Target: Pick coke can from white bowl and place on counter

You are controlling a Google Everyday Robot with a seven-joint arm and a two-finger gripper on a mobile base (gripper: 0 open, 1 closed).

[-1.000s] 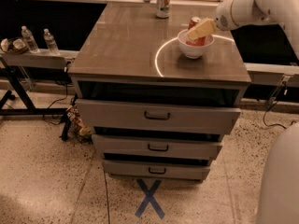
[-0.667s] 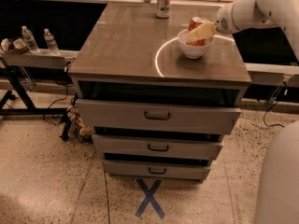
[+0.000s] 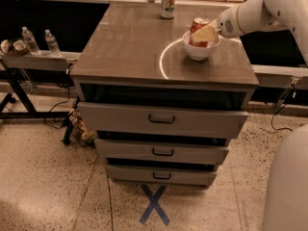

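Left: two clear plastic water bottles on a side shelf, well apart from the work. Centre: the flat grey-brown counter topping a three-drawer cabinet, with a pale white-green can at its far edge. Right of centre: the small red aluminium coke can stands upright, long axis vertical, inside the round white ceramic bowl. The cream two-finger gripper reaches in from the right and lies across the can's near side, touching it; whether it has closed on the can cannot be told. Bare counter left of the bowl is free for placing; the bowl rim is the only obstacle.
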